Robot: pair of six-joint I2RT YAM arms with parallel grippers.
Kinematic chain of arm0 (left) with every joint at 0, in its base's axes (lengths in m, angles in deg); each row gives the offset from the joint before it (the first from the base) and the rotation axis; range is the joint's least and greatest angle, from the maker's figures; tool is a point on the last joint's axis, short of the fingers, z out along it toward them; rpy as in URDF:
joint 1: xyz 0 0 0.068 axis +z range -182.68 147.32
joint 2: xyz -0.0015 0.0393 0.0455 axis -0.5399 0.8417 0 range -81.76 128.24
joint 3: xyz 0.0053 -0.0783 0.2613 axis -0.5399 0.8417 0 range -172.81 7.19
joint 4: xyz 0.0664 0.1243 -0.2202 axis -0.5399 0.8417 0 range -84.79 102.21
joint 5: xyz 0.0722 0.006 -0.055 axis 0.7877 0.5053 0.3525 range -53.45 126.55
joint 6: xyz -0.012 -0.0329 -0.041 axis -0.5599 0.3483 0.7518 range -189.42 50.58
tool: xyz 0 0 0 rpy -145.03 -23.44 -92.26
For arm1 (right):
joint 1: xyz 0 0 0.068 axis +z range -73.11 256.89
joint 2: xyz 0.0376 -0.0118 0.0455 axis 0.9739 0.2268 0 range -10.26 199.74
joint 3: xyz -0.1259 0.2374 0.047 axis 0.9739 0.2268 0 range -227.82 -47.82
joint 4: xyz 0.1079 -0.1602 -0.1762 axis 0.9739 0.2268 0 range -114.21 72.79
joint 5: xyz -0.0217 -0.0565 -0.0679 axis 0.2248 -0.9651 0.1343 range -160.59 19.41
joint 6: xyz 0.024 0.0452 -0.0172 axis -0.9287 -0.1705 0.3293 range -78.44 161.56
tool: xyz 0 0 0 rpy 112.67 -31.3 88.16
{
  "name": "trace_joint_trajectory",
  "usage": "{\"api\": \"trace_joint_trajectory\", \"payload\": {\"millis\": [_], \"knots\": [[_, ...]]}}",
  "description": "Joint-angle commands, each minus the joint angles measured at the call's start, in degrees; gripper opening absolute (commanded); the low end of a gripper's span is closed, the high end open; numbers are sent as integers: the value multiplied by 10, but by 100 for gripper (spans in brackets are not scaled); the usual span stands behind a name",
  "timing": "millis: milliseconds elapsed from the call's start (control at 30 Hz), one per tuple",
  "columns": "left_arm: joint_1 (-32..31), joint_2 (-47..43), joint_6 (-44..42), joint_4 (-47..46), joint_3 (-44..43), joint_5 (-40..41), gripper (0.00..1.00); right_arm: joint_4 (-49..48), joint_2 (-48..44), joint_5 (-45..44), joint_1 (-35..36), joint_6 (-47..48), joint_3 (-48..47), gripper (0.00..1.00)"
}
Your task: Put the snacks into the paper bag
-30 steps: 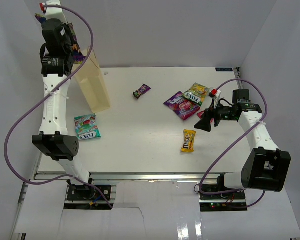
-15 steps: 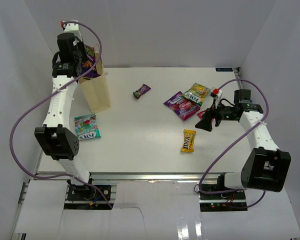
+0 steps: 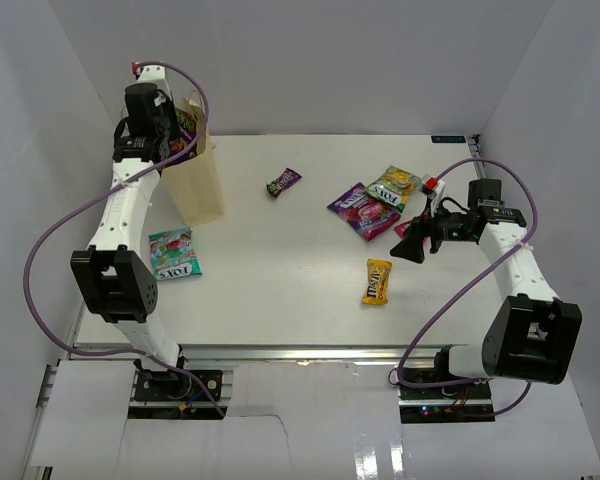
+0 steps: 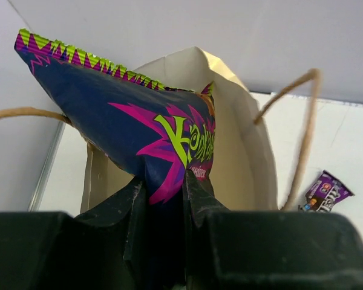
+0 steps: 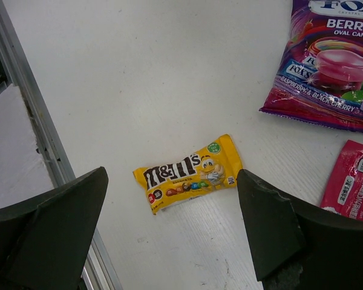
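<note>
The cream paper bag (image 3: 198, 185) stands upright at the far left of the table. My left gripper (image 3: 172, 138) is shut on the large purple packet (image 3: 186, 130) and holds it over the bag's open mouth. In the left wrist view the fingers (image 4: 136, 205) pinch the packet (image 4: 151, 133), with the bag's inside (image 4: 239, 145) behind it. My right gripper (image 3: 412, 245) is open and empty, above the yellow packet (image 3: 378, 281), which lies between the fingertips (image 5: 260, 205) in the right wrist view (image 5: 190, 179).
A teal packet (image 3: 173, 253) lies near the bag. A small dark purple packet (image 3: 283, 182) is mid-table. Purple-pink (image 3: 358, 208), green-yellow (image 3: 392, 186) and red-pink (image 5: 354, 181) packets lie by my right gripper. White walls enclose the table.
My left arm has swung right and down, bringing the large purple packet from beside the bag to over its mouth. The right arm has not moved.
</note>
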Motion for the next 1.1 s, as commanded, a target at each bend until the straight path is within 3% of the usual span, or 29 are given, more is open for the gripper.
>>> {"api": "trace_joint_trajectory", "payload": {"millis": [0, 333, 433, 567, 600, 700, 900, 1067], "knots": [[7, -79, -5, -74, -3, 22, 0, 0, 5, 23, -4, 9, 5, 93], [28, -106, 21, -88, 40, -3, 7, 1, 4, 27, -4, 9, 5, 92], [28, -101, 34, -89, 50, -18, 13, 1, 3, 29, -4, 9, 7, 92], [31, -89, 55, -89, 54, -46, 49, 1, 0, 28, -4, 9, 7, 92], [32, -86, 60, -89, 53, -51, 66, 2, -1, 28, -4, 10, 9, 92], [32, -84, 78, -77, 39, -71, 82, 8, -2, 27, -4, 19, 11, 90], [32, -105, 91, -49, 4, -80, 88, 26, -1, 24, -4, 42, 11, 90], [32, -199, 122, 38, 12, -69, 89, 38, 5, 4, -4, 50, 5, 90]]}}
